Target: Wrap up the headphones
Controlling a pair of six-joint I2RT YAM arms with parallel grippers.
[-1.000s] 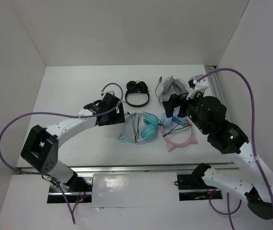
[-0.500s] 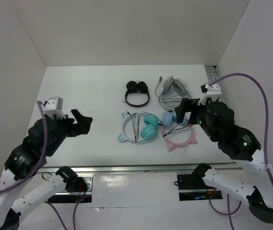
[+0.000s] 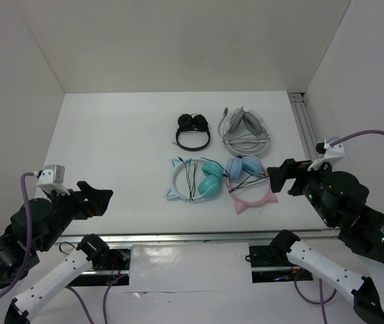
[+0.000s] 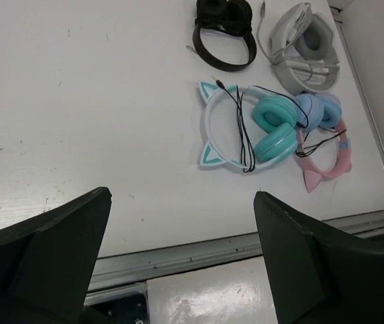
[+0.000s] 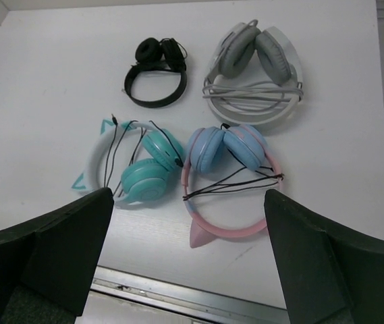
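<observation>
Overhead, top view: teal headphones [image 3: 210,182] lie flat mid-desk [image 3: 111,135], just beside pink-and-blue pair [image 3: 249,183]. Left claw [image 3: 94,197] and right claw [image 3: 278,178] both spread, empty, well apart from them.

Left wrist view: headband [image 4: 208,128] likely light, stiff; ear cups [image 4: 276,131] soft; thin black cable [image 4: 242,135] limp, snag-prone. Best hold: band.

Right wrist view: four sets counted: one teal, one pink-and-blue, one black pair [image 5: 154,77], one grey pair [image 5: 256,74]. Two claws.

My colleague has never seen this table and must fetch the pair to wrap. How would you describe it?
Four headphone sets lie in two rows on the white table. The headphones are the left set in the near row, beside the pink-and-blue pair. Only they have teal cups and a white cat-eared headband.
</observation>
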